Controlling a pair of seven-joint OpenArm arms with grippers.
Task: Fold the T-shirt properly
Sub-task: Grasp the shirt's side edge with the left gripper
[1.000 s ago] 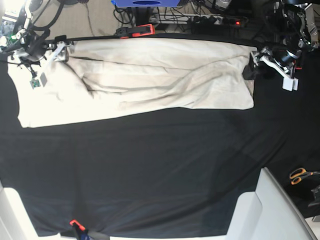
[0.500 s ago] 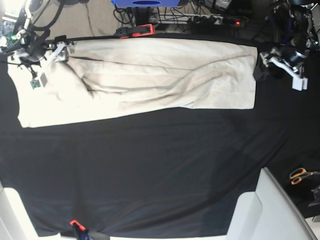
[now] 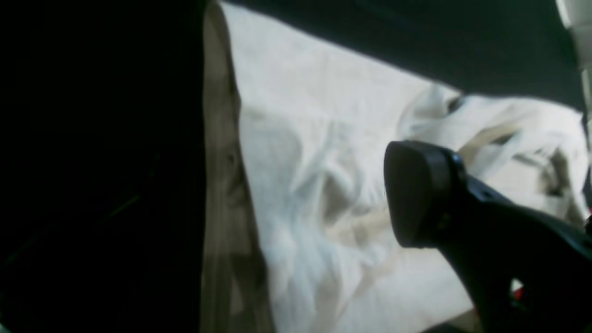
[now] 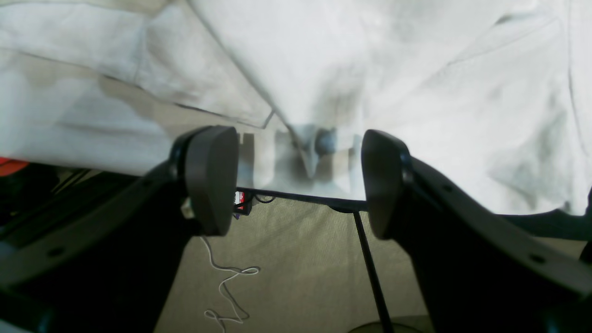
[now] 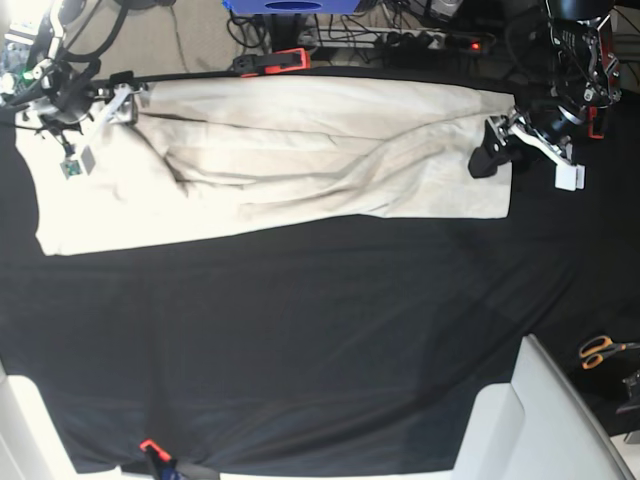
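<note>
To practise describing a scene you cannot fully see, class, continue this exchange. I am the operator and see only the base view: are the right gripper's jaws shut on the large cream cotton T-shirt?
Observer: No. The right wrist view shows the right gripper with its black pads apart. A peaked ridge of the large cream cotton T-shirt shows beyond the gap.
Operator: What lies below that gripper?
Observer: Beige ribbed floor covering, with a loose white thread on it.
Operator: And the left gripper?
Observer: The left gripper is open. In the left wrist view one black finger stands over wrinkled cloth without pinching it.
</note>
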